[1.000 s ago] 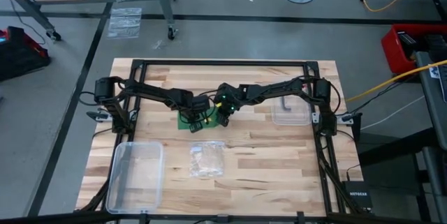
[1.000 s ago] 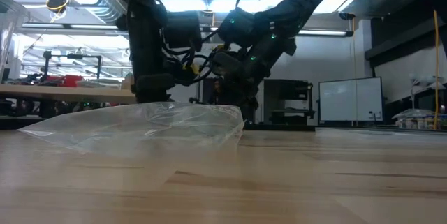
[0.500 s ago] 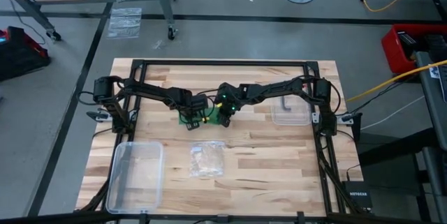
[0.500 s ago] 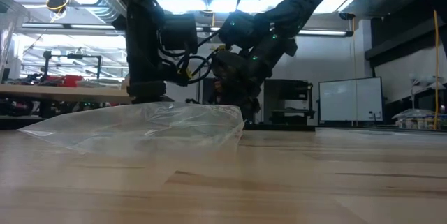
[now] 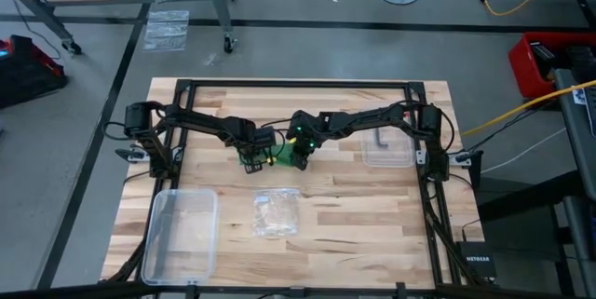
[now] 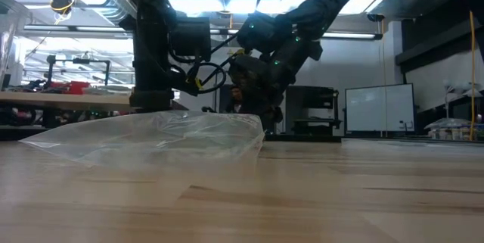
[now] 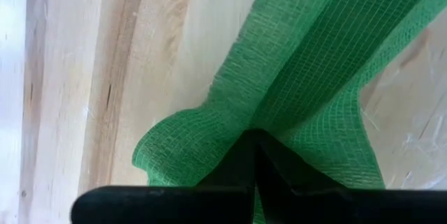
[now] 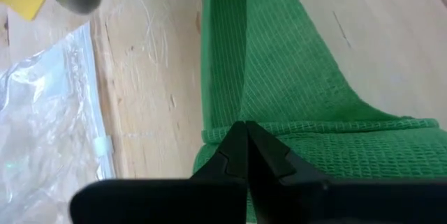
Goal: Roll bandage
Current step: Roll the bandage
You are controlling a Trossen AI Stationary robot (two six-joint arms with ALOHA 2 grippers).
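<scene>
Two pincers, left pincer (image 7: 253, 155) and right pincer (image 8: 244, 147), each pinching one bandage (image 5: 275, 155).

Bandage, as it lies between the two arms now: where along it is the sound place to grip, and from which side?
Probably the folded edge, from above. The green bandage is thin mesh lying flat on the table, so only a raised fold gives the fingers something to pinch. Both the left gripper and the right gripper are shut on such bunched folds, one at each end.
</scene>
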